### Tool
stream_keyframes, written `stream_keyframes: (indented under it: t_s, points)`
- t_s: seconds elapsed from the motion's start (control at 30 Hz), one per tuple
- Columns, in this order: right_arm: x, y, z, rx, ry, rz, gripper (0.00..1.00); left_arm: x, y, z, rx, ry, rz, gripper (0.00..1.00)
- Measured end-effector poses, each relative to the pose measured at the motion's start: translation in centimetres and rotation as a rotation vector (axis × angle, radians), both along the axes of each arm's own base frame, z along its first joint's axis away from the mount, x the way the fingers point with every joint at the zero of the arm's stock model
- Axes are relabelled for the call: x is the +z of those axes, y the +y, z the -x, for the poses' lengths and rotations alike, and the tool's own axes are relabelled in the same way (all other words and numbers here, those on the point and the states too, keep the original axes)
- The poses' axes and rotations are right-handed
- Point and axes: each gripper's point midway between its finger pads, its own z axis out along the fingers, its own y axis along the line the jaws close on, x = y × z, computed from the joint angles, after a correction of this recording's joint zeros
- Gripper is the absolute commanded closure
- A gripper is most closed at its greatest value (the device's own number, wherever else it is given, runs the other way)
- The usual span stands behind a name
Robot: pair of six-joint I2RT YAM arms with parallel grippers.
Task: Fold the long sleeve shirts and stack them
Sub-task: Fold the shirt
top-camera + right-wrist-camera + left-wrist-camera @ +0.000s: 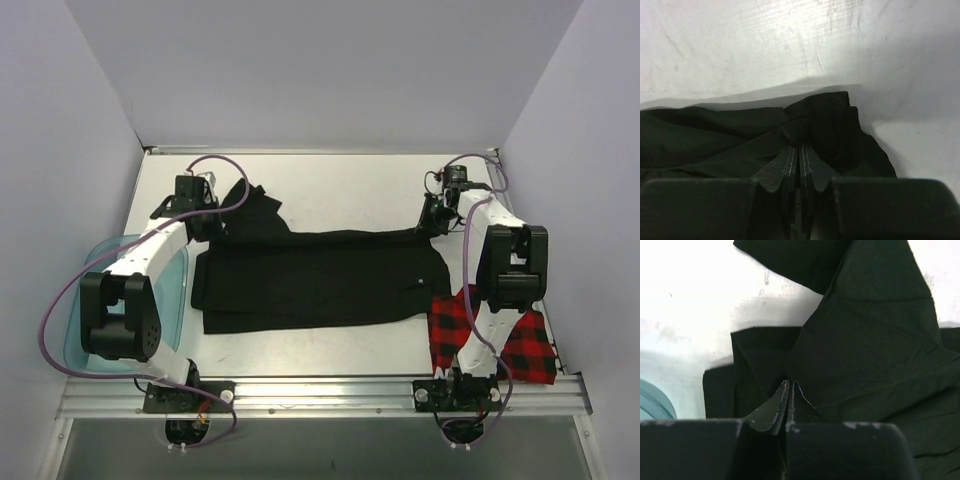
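The black long sleeve shirt (pixel 320 275) lies spread across the middle of the table, with a flap raised at its far left. My left gripper (pixel 205 222) is at that far left corner. In the left wrist view the left gripper (pixel 789 390) is shut, with a fold of the black shirt (pixel 870 340) pinched between the tips. My right gripper (pixel 432 222) is at the far right corner. The right wrist view shows the right gripper (pixel 801 150) shut on a bunched edge of the black shirt (pixel 715 135). The red-and-black check shirt (pixel 520 345) lies crumpled at the near right, partly behind my right arm.
A translucent teal tub (pixel 90 300) stands at the left edge under my left arm; its rim (pixel 652 400) shows in the left wrist view. White table (pixel 340 190) stretches beyond the shirt. Walls close in the back and both sides.
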Motion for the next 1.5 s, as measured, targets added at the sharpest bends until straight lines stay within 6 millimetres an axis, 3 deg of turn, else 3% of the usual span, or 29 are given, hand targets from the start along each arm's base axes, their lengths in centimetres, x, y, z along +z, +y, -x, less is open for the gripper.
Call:
stream_keyframes:
  t_s: [0.2,0.3,0.4,0.5,0.7,0.9,1.0,1.13,1.23,1.3,1.5]
  points:
    - [-0.1,0.5,1.6,0.007,-0.013,0.029,0.88,-1.4,0.1,2.9,0.023,0.039,0.008,1.0]
    - [-0.6,0.5,2.8,-0.006,-0.008,0.04,0.66,-2.0,0.2,4.2,0.038,0.057,0.016,1.0]
    - [-0.9,0.3,4.3,-0.025,0.009,0.047,0.52,-2.7,0.1,5.5,0.045,0.077,0.023,1.0]
    - [-0.2,0.2,5.2,-0.041,-0.004,0.056,0.5,-3.3,-0.2,6.5,0.039,0.094,0.028,1.0]
    - [3.9,1.0,4.2,-0.06,-0.13,0.056,0.5,-3.2,-0.6,7.7,0.02,0.088,0.03,0.99]
    - [4.7,2.1,2.8,-0.085,-0.156,0.06,0.52,-2.6,-0.4,7.5,0.029,0.065,0.02,0.99]
    - [3.9,2.4,2.2,-0.095,-0.153,0.07,0.53,-2.4,-0.1,7.5,0.037,0.055,0.01,0.99]
    - [1.5,2.8,2.3,-0.1,-0.105,0.07,0.57,-1.7,0.3,7.3,0.053,0.028,-0.006,1.0]
    - [-0.4,2.6,4.0,-0.101,-0.052,0.081,0.66,-1.3,0.7,7.2,0.066,0.01,-0.019,1.0]
    - [-1.5,2.3,5.2,-0.099,-0.017,0.094,0.77,-1.1,0.8,7.2,0.072,0.004,-0.024,1.0]
    - [-3.2,1.3,7.2,-0.108,0.038,0.12,0.78,-0.8,0.9,7.3,0.073,-0.005,-0.025,1.0]
